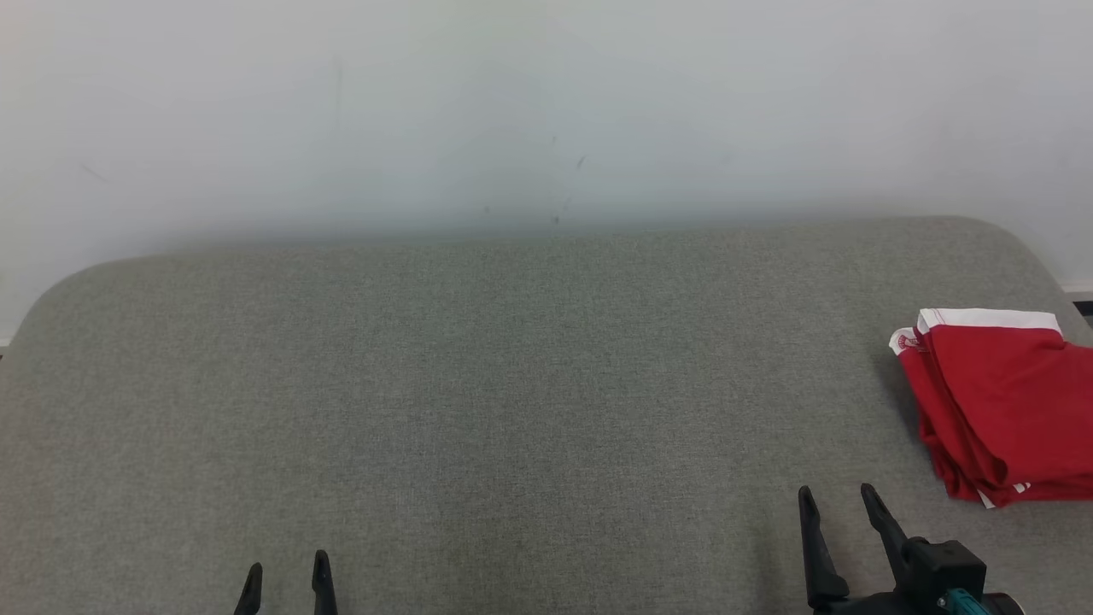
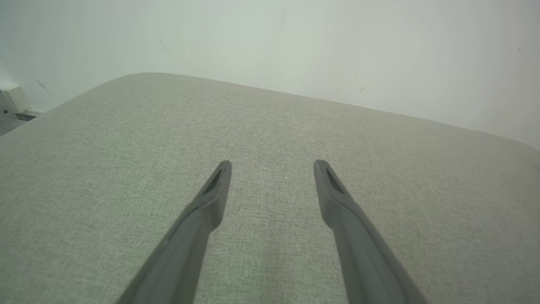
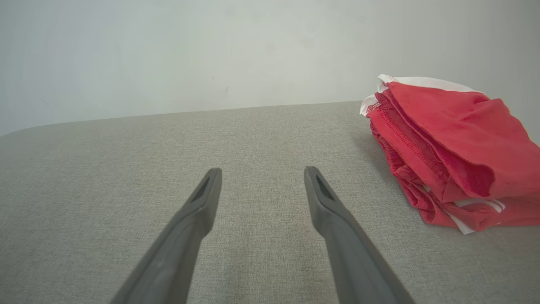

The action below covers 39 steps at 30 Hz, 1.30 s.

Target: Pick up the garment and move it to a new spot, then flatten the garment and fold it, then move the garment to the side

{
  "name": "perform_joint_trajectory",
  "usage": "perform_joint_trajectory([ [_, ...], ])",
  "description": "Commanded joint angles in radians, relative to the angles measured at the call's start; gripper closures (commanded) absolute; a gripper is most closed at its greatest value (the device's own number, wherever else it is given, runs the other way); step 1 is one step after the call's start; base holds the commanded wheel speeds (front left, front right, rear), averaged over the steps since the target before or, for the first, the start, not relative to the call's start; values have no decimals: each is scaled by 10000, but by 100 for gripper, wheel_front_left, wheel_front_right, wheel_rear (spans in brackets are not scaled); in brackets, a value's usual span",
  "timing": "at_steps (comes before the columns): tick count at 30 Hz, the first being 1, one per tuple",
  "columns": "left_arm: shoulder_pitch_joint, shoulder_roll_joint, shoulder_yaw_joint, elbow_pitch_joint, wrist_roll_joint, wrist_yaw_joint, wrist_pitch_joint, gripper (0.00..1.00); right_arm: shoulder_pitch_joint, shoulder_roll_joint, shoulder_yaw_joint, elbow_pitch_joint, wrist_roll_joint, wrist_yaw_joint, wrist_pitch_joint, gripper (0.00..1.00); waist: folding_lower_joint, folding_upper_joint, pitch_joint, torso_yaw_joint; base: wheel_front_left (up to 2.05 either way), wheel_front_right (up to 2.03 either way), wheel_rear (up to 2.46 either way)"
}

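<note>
A: Left side first?
B: Left gripper (image 1: pixel 287 564), fingers spread wide, nothing between them. It hangs over bare grey counter (image 1: pixel 512 384). No cloth ahead of it or to either side.

A: Right one?
B: Right gripper (image 1: pixel 837 491), also spread wide and holding nothing. Its wrist view shows bare counter between the fingers.

A: Where's the garment?
B: Red garment (image 1: pixel 999 401) with white trim lies on the counter to the right of the right gripper, a bit beyond its tips. It's near but apart, no contact. It's well away from the left gripper, past the right one, and runs off the head view's right edge.

A: What shape is it in?
B: A stacked pile, several layers, with a white band along the edge far from the gripper. The layered folds face the gripper.

A: How will it handle?
B: My guess is light, soft and limp, with no stiffness. It'll sag and the layers will likely slide apart if only the top one gets pinched. Nothing fragile.

A: Where should it be gripped?
B: I'd take the layered edge nearest the right gripper, with one finger under the stack and one on top so all layers are caught. The right arm is the obvious pick. The left is too far off.

A: Which task stage is this?
B: Can't tell. The garment is piled at the side and neither gripper is touching it.
</note>
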Motion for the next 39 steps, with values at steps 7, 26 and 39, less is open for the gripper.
perform_joint_trajectory([
  [7, 49, -9, 53, 350, -236, -21, 130, 100, 54, 17, 7, 385, 275, 2, 127, 100, 0, -1, 26, 19, 0, 0, 0],
  [26, -413, -7, 410, 180, -3485, -320, 1014, 100, -159, 17, 8, 26, 4099, -2, 900, 100, 0, -1, 75, 51, 0, 0, 0],
  [39, -665, -5, 606, 95, -5198, -475, 1488, 100, -287, 17, -7, -145, 6089, -4, 1315, 100, 0, -1, 106, 72, 0, 0, 0],
])
